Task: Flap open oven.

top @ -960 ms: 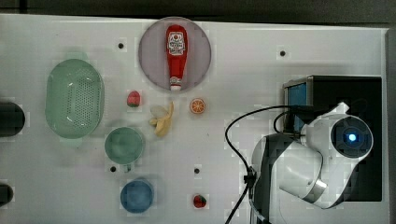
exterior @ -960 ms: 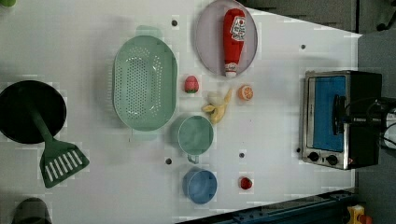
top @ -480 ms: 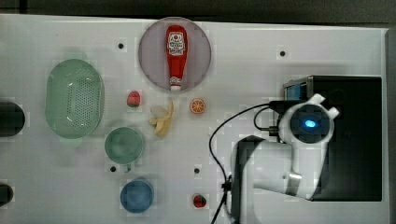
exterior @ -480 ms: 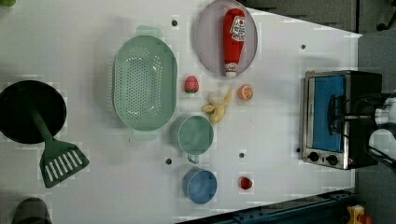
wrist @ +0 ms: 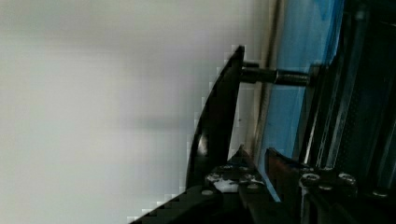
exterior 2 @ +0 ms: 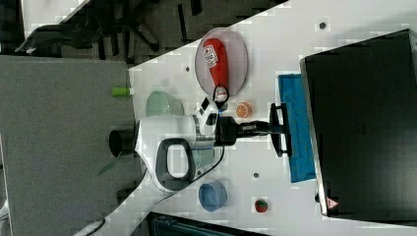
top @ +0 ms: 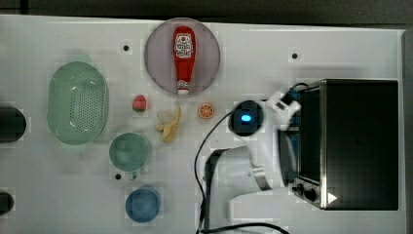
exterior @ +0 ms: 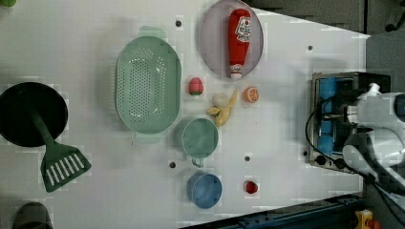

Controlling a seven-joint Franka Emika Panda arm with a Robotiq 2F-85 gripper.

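Start at the gripper (exterior 2: 276, 129): in the right view you see its dark fingers (exterior 2: 255, 128) reaching level from the white arm (exterior 2: 167, 142) and closed around the black bar handle (exterior 2: 279, 142) of the oven (exterior 2: 364, 123). The wrist view confirms it: the handle (wrist: 212, 126) runs past the fingers, with one finger on either side of it.

The relation your move turns on: the handle's long axis runs up and down the right view, crosswise to the gripper's reach, and the oven body lies beyond it, toward the right view's right. The blue-tinted door (exterior 2: 297, 128) already lies tipped out from the frame, so the flap appears well under way; judge the rest as a pull away from the oven, following the door's arc about its hinge edge.

Materials, near to far: the handle is a smooth, glossy black bar, likely slippery, standing off the door on a metal post (wrist: 275, 76). The door is glassy and blue. The oven is a boxy metal shell, matte black on top with a silver front frame and small black knobs (top: 304, 190). It stands at the top view's right end of the white tabletop (top: 292, 29).
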